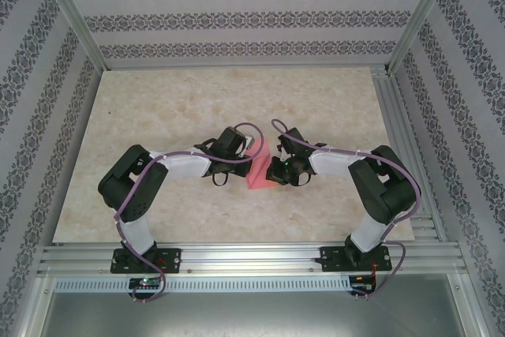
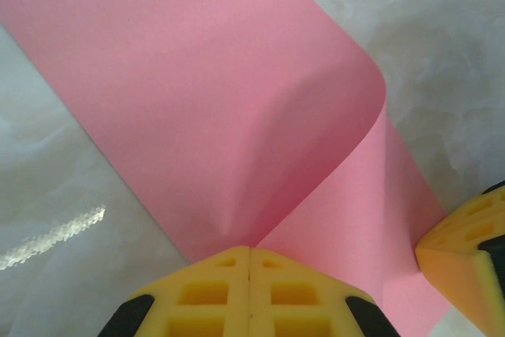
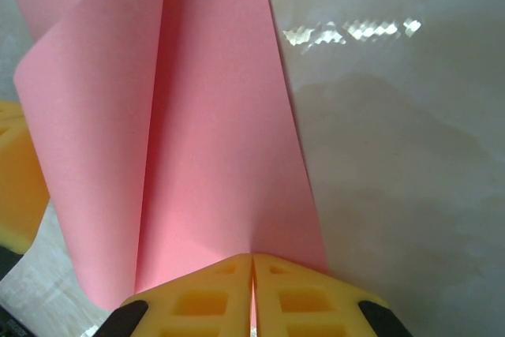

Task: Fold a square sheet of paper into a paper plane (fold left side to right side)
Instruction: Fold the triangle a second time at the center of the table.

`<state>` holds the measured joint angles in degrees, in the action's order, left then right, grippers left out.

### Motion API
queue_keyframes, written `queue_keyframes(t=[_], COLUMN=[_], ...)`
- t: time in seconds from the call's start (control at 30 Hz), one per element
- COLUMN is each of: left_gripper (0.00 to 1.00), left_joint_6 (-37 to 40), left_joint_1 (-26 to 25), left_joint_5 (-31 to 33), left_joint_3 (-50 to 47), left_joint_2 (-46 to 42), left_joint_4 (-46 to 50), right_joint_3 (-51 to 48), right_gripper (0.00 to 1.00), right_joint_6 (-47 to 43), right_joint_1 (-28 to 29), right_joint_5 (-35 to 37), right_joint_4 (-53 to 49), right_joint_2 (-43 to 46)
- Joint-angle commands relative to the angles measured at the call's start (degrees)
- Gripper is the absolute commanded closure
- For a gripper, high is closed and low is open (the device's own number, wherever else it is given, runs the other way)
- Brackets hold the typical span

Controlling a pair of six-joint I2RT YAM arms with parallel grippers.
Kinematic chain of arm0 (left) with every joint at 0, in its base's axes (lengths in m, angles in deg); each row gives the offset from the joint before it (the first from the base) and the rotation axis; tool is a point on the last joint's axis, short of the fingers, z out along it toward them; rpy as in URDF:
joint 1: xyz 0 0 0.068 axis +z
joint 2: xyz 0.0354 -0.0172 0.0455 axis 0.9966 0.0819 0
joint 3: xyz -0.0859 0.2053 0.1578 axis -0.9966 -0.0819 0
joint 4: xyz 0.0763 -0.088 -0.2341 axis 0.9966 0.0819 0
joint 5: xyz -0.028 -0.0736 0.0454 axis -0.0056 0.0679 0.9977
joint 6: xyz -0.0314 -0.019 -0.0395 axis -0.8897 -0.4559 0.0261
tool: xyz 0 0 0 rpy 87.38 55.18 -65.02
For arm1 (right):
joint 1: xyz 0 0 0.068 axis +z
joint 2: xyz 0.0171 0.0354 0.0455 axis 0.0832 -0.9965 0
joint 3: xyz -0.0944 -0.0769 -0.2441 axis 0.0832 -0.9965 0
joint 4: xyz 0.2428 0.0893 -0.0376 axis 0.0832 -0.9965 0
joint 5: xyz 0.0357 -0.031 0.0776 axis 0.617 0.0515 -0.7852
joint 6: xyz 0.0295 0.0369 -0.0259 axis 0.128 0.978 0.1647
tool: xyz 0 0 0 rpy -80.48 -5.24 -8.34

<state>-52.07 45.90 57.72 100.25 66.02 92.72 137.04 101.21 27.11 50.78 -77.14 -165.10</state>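
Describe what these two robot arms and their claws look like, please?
Both the left arm and the right arm have chunky black joints, white link sections and a purple cable looped along them, and each stands on a black base plate. The left claw and right claw have yellow fingers moulded with square pockets, on black mounts.

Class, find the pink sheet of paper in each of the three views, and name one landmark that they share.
Top external: pink sheet of paper just below the picture's middle.
Left wrist: from top left down to bottom right, curled over.
Right wrist: left half, folded over.
Shared landmark: the marbled table beneath the paper.
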Motion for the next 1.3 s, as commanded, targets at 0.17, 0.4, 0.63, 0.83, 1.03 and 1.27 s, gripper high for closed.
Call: queue_keyframes(t=[0.17, 0.4, 0.63, 0.83, 1.03, 1.27], left_gripper=[0.96, 0.96, 0.96, 0.96, 0.96, 0.96], left_joint_6=[2.4, 2.3, 2.3, 2.3, 2.2, 2.1], left_joint_1=[0.5, 0.5, 0.5, 0.5, 0.5, 0.5], left_joint_5=[1.9, 2.1, 2.2, 2.2, 2.0, 2.1], left_joint_3=[2.2, 2.4, 2.3, 2.4, 2.3, 2.2], left_joint_2=[-1.3, -0.4, 0.2, 0.6, 1.1, 1.7], left_joint_4=[1.5, 1.5, 1.4, 1.3, 1.3, 1.1], right_joint_3=[-0.1, -0.2, -0.2, -0.3, -0.4, -0.5], right_gripper=[0.90, 0.90, 0.90, 0.90, 0.90, 0.90], right_joint_6=[-1.3, -1.4, -1.5, -1.5, -1.5, -1.6], right_joint_1=[0.5, 0.5, 0.4, 0.5, 0.4, 0.4], right_joint_5=[1.8, 1.9, 1.8, 1.8, 1.9, 1.8], right_joint_4=[-2.1, -2.2, -2.4, -2.4, -2.4, -2.3], right_joint_2=[-1.1, -1.2, -1.2, -1.1, -1.1, -1.2])
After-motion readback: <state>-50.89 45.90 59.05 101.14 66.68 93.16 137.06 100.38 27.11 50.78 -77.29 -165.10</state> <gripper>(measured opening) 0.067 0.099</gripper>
